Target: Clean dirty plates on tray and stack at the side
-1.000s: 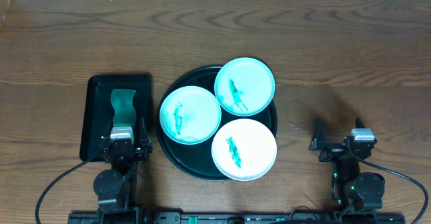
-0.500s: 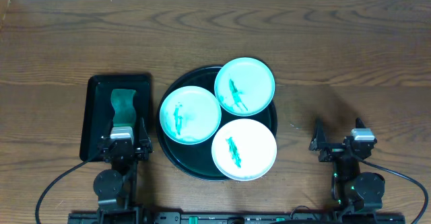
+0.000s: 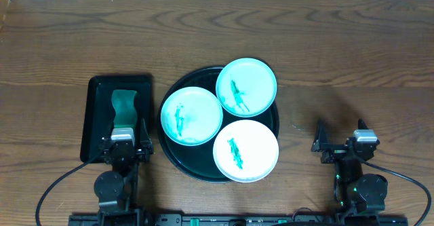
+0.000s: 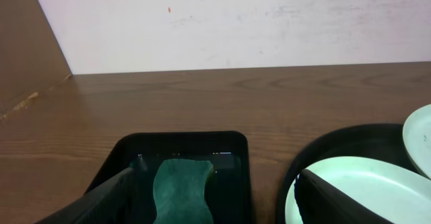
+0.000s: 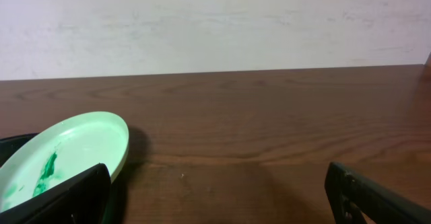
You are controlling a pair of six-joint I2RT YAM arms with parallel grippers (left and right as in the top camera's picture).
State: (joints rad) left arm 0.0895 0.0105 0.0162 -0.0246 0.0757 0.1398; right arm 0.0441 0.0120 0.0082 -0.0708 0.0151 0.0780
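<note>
Both jaw pairs gape empty; the green sponge (image 3: 123, 107) lies lengthwise straight ahead of the left gripper (image 3: 125, 129), well apart from the right gripper (image 3: 339, 134).

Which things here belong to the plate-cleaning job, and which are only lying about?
For the job: far plate, left plate, near plate, all green-smeared; round tray under them; green sponge, probably for wiping.
Only lying about: rectangular black tray holding the sponge; wooden table.
</note>
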